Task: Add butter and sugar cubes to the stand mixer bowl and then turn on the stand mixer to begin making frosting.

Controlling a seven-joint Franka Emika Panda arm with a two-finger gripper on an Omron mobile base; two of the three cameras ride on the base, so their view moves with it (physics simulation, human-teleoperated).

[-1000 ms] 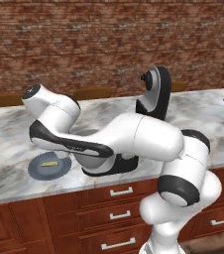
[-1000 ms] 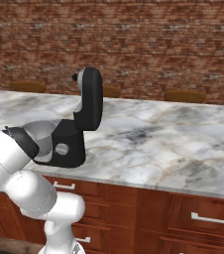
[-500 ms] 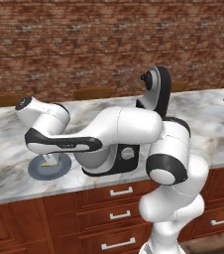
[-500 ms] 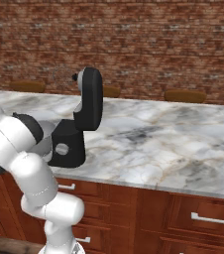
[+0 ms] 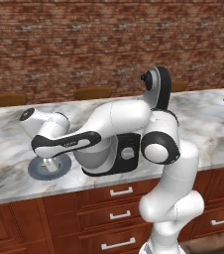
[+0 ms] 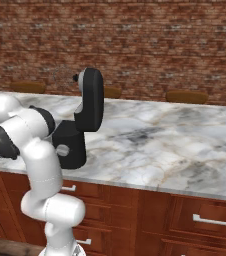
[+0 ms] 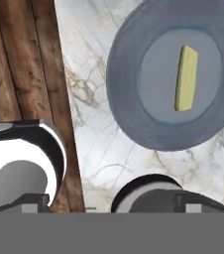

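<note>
The butter [image 7: 186,78], a small pale-yellow stick, lies on a flat blue-grey plate [image 7: 129,104] near the counter's front edge. My gripper [image 5: 51,159] hangs open just above that plate [image 5: 34,171], pointing down, with nothing between its fingers. To the right of the plate sits the stand mixer bowl [image 5: 90,157], grey metal, partly hidden by my forearm. It rests on the black stand mixer [image 5: 126,155], whose head [image 6: 91,100] is tilted up. The sugar cubes are out of view.
The marble counter [image 6: 175,145] stretches wide to the right of the mixer. Its front edge [image 7: 67,99] runs close beside the plate, with wood beyond it. Brown drawers [image 5: 116,191] sit below, and a brick wall stands behind.
My arm has swung lower and further over the plate, bringing the hand down toward the butter. The gripper has stayed open. Mixer, bowl and plate have not moved.
</note>
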